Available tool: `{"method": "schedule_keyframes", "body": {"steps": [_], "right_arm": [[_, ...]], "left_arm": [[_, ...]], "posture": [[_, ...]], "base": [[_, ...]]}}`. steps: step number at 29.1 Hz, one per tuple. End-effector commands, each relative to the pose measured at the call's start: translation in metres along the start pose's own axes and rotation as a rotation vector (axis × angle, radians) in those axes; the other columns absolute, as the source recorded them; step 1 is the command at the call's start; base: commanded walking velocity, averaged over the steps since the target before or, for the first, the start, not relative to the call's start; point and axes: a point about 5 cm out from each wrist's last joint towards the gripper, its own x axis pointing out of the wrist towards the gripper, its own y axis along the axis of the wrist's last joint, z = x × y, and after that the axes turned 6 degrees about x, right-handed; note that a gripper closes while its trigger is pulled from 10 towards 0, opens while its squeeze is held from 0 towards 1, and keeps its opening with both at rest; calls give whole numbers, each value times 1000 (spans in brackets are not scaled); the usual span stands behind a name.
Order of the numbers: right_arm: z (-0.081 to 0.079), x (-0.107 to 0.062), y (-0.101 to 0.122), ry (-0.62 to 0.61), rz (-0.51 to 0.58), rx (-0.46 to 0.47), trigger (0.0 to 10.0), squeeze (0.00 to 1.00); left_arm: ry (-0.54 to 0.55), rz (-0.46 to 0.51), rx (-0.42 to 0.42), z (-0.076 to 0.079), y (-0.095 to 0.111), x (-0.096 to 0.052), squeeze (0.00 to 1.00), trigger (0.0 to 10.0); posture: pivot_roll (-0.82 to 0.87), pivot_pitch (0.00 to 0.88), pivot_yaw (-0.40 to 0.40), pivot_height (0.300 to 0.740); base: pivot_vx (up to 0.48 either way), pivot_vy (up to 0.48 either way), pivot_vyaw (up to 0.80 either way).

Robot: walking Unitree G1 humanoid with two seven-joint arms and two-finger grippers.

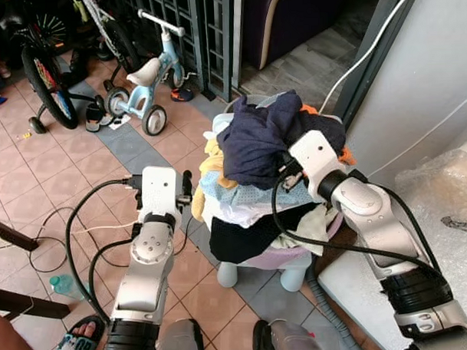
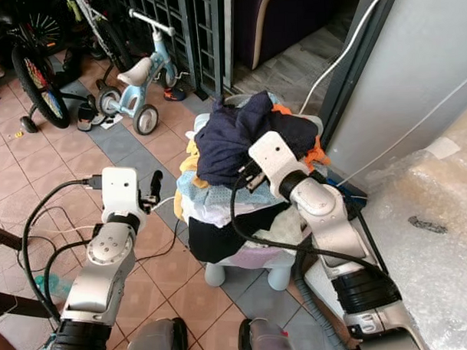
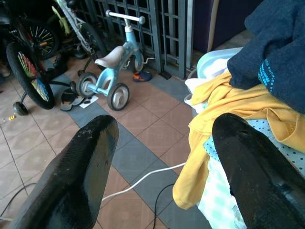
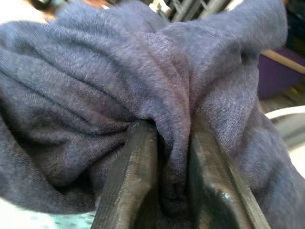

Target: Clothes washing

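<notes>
A heap of clothes fills a pale laundry basket (image 1: 256,260) in front of me. On top lies a dark navy garment (image 1: 259,139), with yellow cloth (image 3: 228,102), light blue dotted fabric (image 1: 219,189) and a black piece (image 1: 243,236) under it. My right gripper (image 4: 171,162) is shut on a fold of the navy garment (image 4: 143,81), its fingers buried in the pile (image 1: 283,167). My left gripper (image 1: 186,184) stands open just left of the basket, beside the yellow cloth, holding nothing.
A small blue tricycle (image 1: 146,78) and a black bicycle (image 1: 42,66) stand at the back left by a dark metal gate (image 1: 190,23). Cables (image 1: 82,226) run over the tiled floor. A grey wall (image 1: 422,84) and plastic-wrapped surface (image 1: 449,190) lie right. A sandalled foot (image 1: 78,338) shows lower left.
</notes>
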Motion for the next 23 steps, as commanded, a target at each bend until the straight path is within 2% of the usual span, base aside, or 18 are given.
{"method": "schedule_keyframes", "body": {"steps": [1,2,3,9,10,11,12,13,14,16,17,18,19,23], "right_arm": [[27,-1,-1,-169,-30,39,10000,1000],[34,-1,1,-228,-22,82,10000,1000],[35,-1,2,-233,-12,104,10000,1000],[22,0,7,-182,17,102,10000,1000],[21,0,6,-180,15,109,5294,1000],[20,0,5,-174,7,123,4078,965],[18,-1,1,-170,-11,146,3647,0],[18,-2,0,-170,-19,159,3647,0],[19,-2,-1,-169,-21,163,2863,0],[18,-3,-2,-156,-25,158,3020,0],[18,-3,-2,-153,-26,157,3843,0],[20,-4,-3,-165,-27,157,1608,0],[27,-6,-5,-195,-33,159,0,0],[39,-8,-4,-256,-22,168,0,0]], "left_arm": [[-7,-4,8,0,-1,0,0,10000],[-3,-7,9,-1,-2,-1,0,10000],[-2,-8,10,-1,-2,-1,0,10000],[0,-8,11,-2,-1,-1,0,10000],[0,-8,11,-2,-1,-1,0,10000],[1,-9,11,-2,-1,-1,0,10000],[1,-11,11,-2,-2,-1,0,10000],[0,-11,11,-2,-2,-1,0,10000],[0,-12,11,-2,-2,-1,0,10000],[-1,-12,12,-2,-2,-1,0,10000],[-2,-13,12,-2,-2,-1,0,10000],[-2,-13,12,-2,-3,-1,0,10000],[-1,-14,12,-2,-3,-1,0,10000],[1,-16,12,-3,-3,-1,0,10000]], "posture": [[-47,87,7,740],[-45,89,7,740],[-45,89,7,740],[-44,95,8,740],[-45,96,9,740],[-45,96,9,740],[-47,97,10,740],[-47,97,10,740],[-48,97,10,740],[-48,97,10,740],[-50,97,11,740],[-51,96,11,740],[-50,95,11,740],[-50,95,11,740]], "base": [[0,0,0],[0,0,0],[0,0,0],[0,0,0],[0,0,0],[0,0,0],[0,0,0],[0,0,0],[0,0,0],[0,0,0],[0,0,0],[0,0,0],[0,0,0],[0,0,0]]}}
